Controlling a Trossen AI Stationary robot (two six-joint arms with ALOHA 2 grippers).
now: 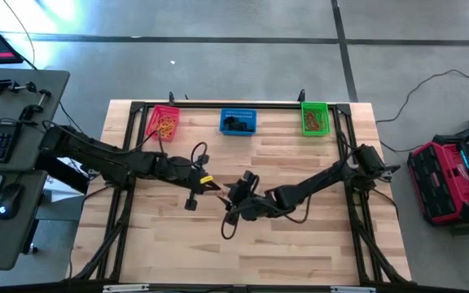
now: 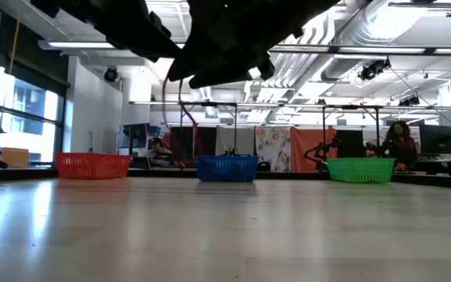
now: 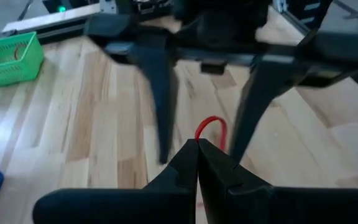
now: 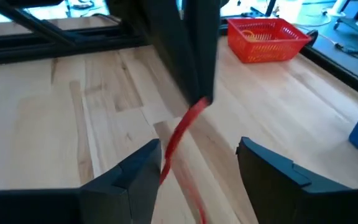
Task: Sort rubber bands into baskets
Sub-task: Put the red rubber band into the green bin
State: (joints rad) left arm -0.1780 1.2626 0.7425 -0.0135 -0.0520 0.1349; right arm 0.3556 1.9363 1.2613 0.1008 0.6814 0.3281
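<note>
My left gripper (image 3: 197, 144) hangs above the middle of the table (image 1: 218, 188), shut on a thin red rubber band (image 4: 180, 134). My right gripper (image 4: 197, 143) faces it from the right (image 1: 236, 195) and is open. One of its fingers (image 3: 157, 93) stands on each side of the band; I cannot tell whether either touches it. In a row at the far edge stand the red basket (image 1: 163, 122) with yellow-tan bands, the blue basket (image 1: 238, 121) with black ones, and the green basket (image 1: 314, 118) with red-orange ones. My left gripper pinches the red band between its two fingertips, with a small loop of it (image 3: 211, 124) showing just past them. The fingers slant down from the table's left. The rest of the band (image 4: 174, 149) hangs slack below the fingertips, passing down between my right gripper's fingers.
The bare wooden tabletop (image 1: 300, 244) spreads around both arms. A black frame (image 1: 218, 104) runs along the far edge behind the baskets. In the low view the three baskets (image 2: 227, 168) stand far off, and both grippers (image 2: 225, 47) hang above the table.
</note>
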